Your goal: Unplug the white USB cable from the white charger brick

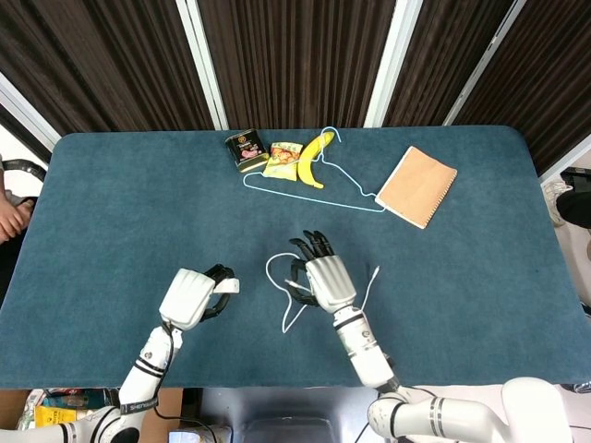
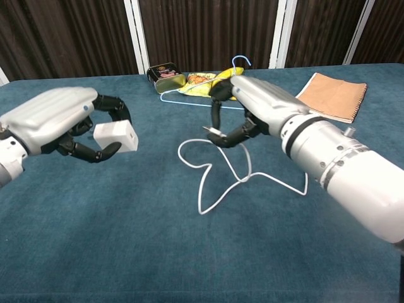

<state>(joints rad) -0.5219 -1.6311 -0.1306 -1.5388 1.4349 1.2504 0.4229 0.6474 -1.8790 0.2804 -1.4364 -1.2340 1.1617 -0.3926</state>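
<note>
My left hand point(image 1: 189, 297) point(image 2: 53, 122) holds the white charger brick point(image 2: 116, 136) point(image 1: 227, 285) above the table at the lower left. My right hand point(image 1: 325, 277) point(image 2: 259, 113) pinches the metal plug end of the white USB cable point(image 2: 214, 132) point(image 1: 294, 285). Plug and brick are apart, with a wide gap between them. The cable point(image 2: 218, 180) point(image 1: 282, 272) loops down from the right hand onto the blue cloth, and its far end point(image 1: 377, 272) lies right of that hand.
At the back of the table point(image 1: 120, 194) lie a dark tin point(image 1: 246, 149), a snack packet point(image 1: 283, 159), a banana point(image 1: 314, 157) and a light blue hanger point(image 1: 346, 189). A brown notebook point(image 1: 416, 186) sits at the back right. A person's hand point(image 1: 9, 217) shows at the left edge.
</note>
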